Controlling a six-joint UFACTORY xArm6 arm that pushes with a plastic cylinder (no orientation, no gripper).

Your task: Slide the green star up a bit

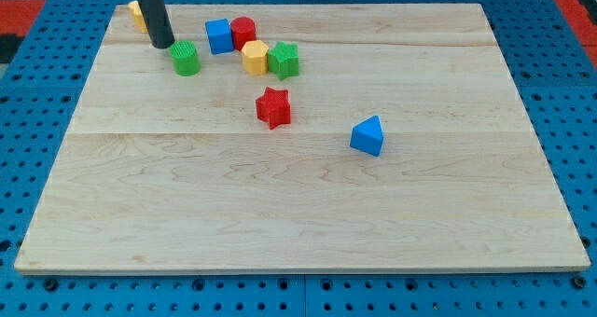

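The green star [284, 60] lies near the view's top, left of centre, touching a yellow hexagon block [255, 57] on its left. My tip [162, 45] rests on the board far to the star's left, just up-left of a green cylinder [186, 58]. The rod rises from the tip out of the view's top. The tip touches no block that I can see.
A blue cube [219, 35] and a red cylinder [243, 32] stand just above the yellow hexagon. A yellow block [136, 14] is partly hidden behind the rod. A red star [273, 107] and a blue triangular block [367, 135] lie nearer the middle. The wooden board [298, 214] ends at blue pegboard.
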